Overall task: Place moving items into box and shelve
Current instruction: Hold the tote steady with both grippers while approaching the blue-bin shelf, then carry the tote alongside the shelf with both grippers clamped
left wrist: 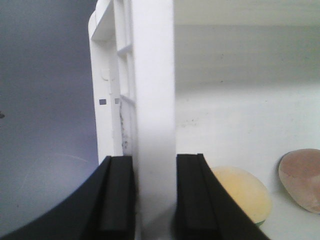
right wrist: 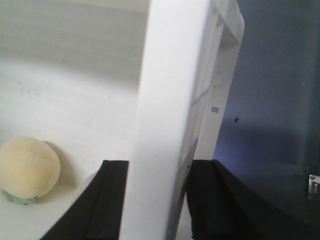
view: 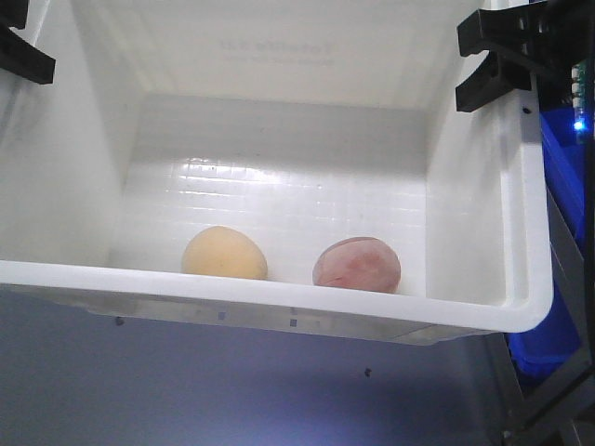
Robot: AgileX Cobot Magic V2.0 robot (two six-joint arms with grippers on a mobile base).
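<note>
White plastic tote (view: 279,295), front view plus both wrist views. Both moving items are already inside: the pale yellow-tan lump (view: 224,253) & the mottled pinkish-red lump (view: 357,265) lie on the grid floor, side by side but apart, close against the near wall. My left fingers (left wrist: 117,197) are clenched on the tote's left wall, one outside & one inside. My right fingers (right wrist: 210,200) pinch the right wall the same way.

Judged step: packing done, carry to shelf not yet made.

Risks:
- (a) The wall is smooth & each pinch is narrow, so it may slide out of my grasp if the two arms don't rise together.
- (b) An uneven lift would tilt the tote, so the egg-like lumps roll & shift the load.
- (c) The blue bins (view: 562,177) sit just beside the right wall, so a sideways swing could knock them.
</note>
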